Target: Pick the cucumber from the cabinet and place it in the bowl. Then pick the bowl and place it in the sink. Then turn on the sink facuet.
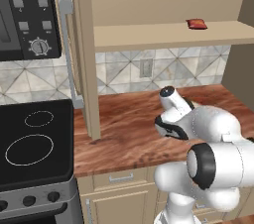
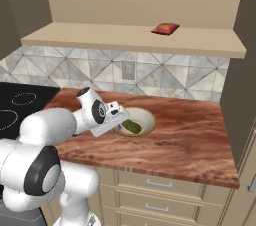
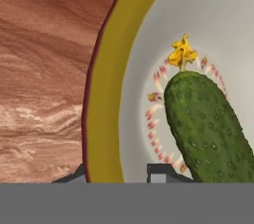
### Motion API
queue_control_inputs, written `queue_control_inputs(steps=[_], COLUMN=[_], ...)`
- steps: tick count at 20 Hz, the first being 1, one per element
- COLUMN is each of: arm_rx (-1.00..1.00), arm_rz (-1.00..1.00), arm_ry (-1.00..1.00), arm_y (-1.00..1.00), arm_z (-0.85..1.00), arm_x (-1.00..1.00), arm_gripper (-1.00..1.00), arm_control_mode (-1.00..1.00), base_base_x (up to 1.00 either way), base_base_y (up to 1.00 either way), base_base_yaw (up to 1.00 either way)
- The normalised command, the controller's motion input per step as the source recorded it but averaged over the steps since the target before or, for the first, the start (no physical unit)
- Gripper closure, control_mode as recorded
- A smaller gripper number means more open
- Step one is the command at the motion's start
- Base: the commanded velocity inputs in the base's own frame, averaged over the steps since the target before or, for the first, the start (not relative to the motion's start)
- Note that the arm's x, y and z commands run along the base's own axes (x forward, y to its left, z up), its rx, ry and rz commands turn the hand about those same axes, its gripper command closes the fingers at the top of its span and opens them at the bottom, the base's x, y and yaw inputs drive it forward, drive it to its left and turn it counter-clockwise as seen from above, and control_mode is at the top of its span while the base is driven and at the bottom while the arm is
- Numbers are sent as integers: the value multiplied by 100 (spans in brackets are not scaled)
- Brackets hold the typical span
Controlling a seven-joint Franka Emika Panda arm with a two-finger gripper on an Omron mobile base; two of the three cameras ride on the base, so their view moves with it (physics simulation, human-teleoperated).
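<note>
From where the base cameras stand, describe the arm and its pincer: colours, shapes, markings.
The arm is made of glossy white rounded segments, bulbous at the joints, with dark grey to black rings and caps where the segments meet. The wrist ends in a flat white block that carries the pincer. In the hand view its fingertips are small, dark grey and squared. No cables or lettering show.

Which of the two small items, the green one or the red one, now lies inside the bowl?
The green cucumber lies in the bowl on the counter; the flat red item sits up on the cabinet shelf.
</note>
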Motion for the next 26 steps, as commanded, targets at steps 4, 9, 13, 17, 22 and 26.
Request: queue_control_inputs(steps=[4, 9, 13, 17, 22, 26], arm_rx=[0, 0, 0, 0, 0, 0], arm_rz=[11, 8, 14, 20, 26, 29], arm_ry=[-6, 0, 0, 0, 1, 0], arm_y=[-12, -7, -1, 0, 1, 10], arm_z=[99, 100, 100, 100, 100, 86], arm_x=[-80, -89, -94, -76, -72, -69], arm_gripper=[100, 100, 100, 100, 100, 100], arm_control_mode=[-100, -100, -100, -100, -100, -100], base_base_x=[0, 0, 0, 0, 0, 0], base_base_y=[0, 0, 0, 0, 0, 0], base_base_yaw=[0, 0, 0, 0, 0, 0])
